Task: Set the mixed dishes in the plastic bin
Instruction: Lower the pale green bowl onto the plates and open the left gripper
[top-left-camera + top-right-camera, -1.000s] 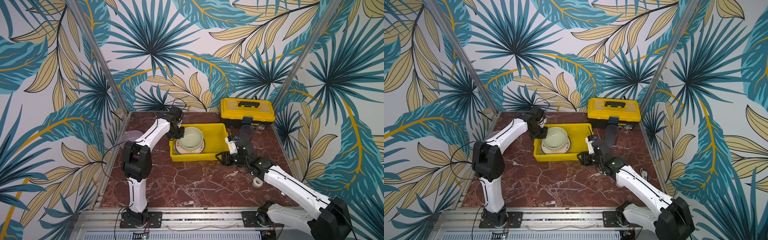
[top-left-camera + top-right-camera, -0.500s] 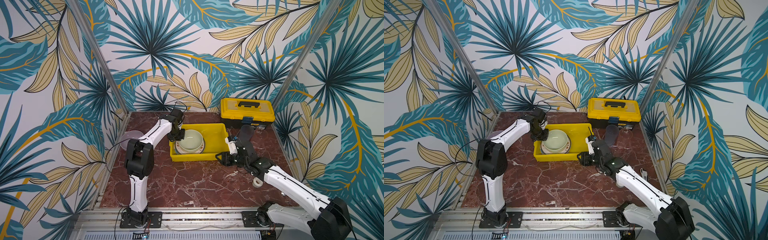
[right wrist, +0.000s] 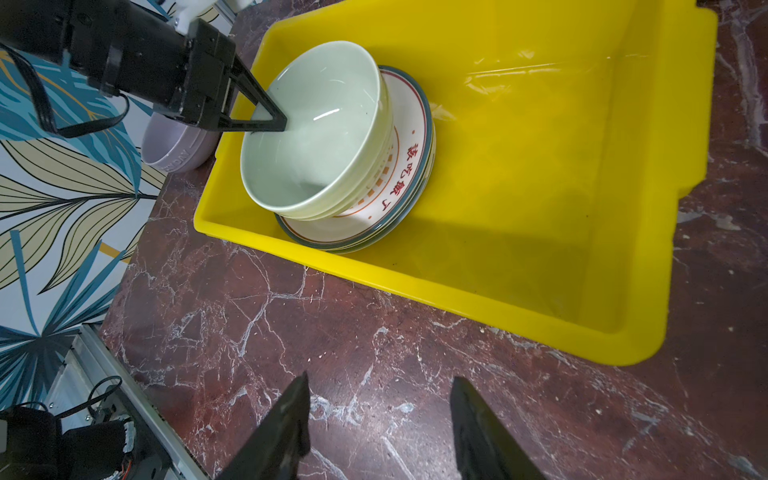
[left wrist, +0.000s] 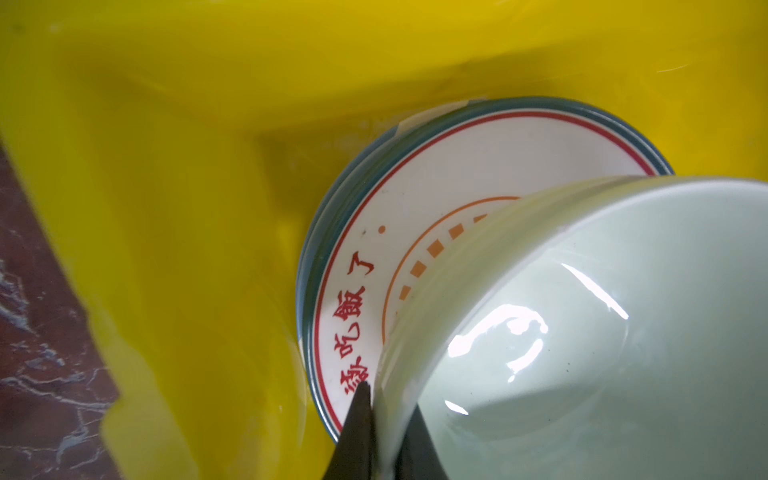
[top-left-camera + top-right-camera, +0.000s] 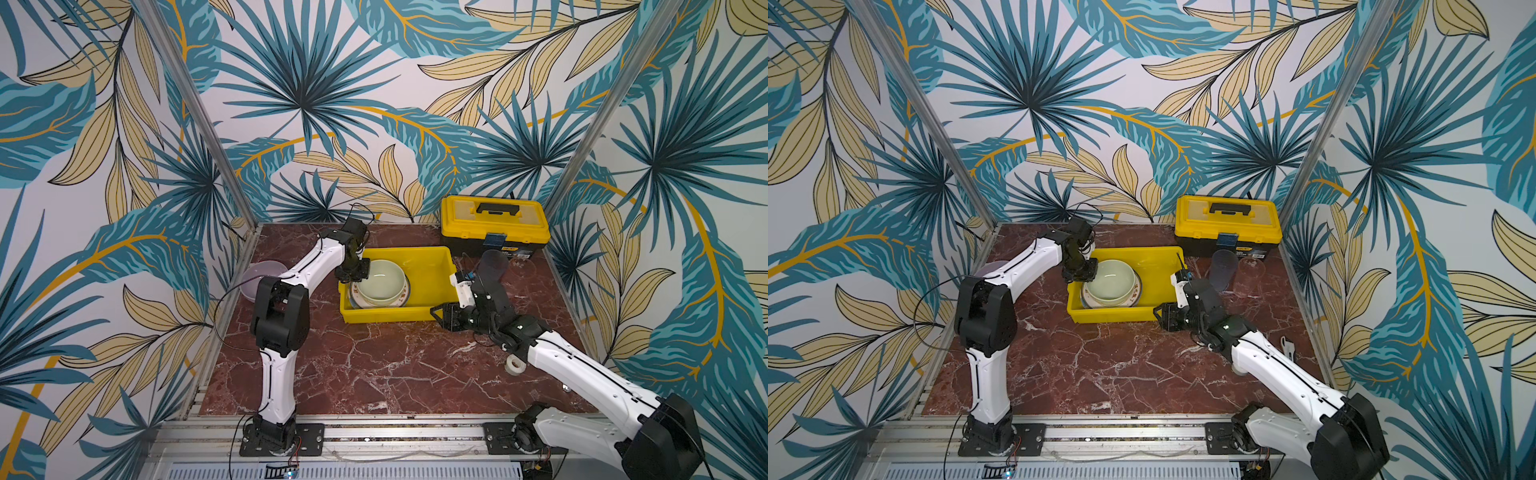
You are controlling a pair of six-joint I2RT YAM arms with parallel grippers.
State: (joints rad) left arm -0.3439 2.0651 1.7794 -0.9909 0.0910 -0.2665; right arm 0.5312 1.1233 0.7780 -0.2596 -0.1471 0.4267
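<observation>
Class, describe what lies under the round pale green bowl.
A round white plate with red lettering lies under the pale green bowl; more plate rims show beneath, patterns covered.

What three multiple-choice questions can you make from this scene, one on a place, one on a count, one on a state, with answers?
1. The green bowl is: A in the bin, on the plates; B beside the bin; C lifted clear above the bin.
2. Tumblers outside the bin: A none; B two; C four.
3. The left tool is: A wide open; B shut on the bowl's rim; C out of view.
Answers: 1 A, it rests on the stacked plates; 2 B, two show beside the bin; 3 B, its fingers pinch the bowl's wall.
</observation>
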